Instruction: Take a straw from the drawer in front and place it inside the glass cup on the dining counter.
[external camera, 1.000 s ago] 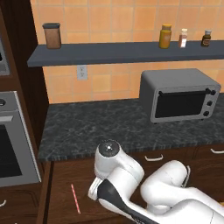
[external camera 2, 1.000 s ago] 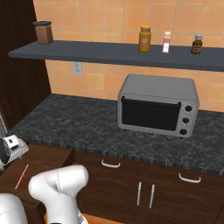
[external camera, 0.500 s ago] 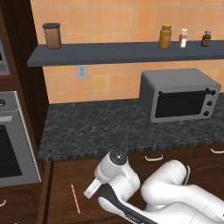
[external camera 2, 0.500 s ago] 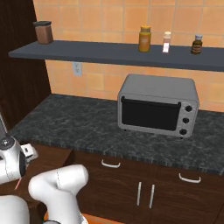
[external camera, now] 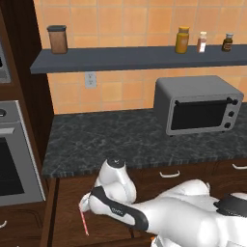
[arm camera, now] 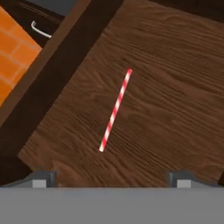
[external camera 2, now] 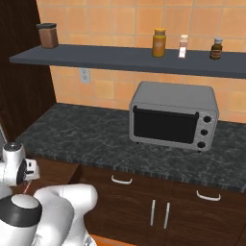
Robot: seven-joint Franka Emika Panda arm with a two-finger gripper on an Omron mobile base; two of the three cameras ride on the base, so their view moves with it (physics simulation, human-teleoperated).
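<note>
The thin red-and-white striped straw lies flat on the dark brown wood floor of the open drawer, roughly at mid-floor in the hand view, clear of the drawer walls. In the left base view the straw shows as a short pink line on the drawer floor, just beside the lower left of the white arm's wrist.

The two-finger gripper hangs above the drawer and looks down into it. Its fingers stand far apart at the bottom of the hand view, one at each side, with the near end of the straw between them and farther along the line of sight. The fingers hold nothing and do not touch the straw.

The black speckled granite tabletop runs above the drawer. A grey toaster oven with a dark glass door stands on it to the right. The dark grey wall shelf above carries a brown lidded canister at the left and a yellow jar farther right.
</note>
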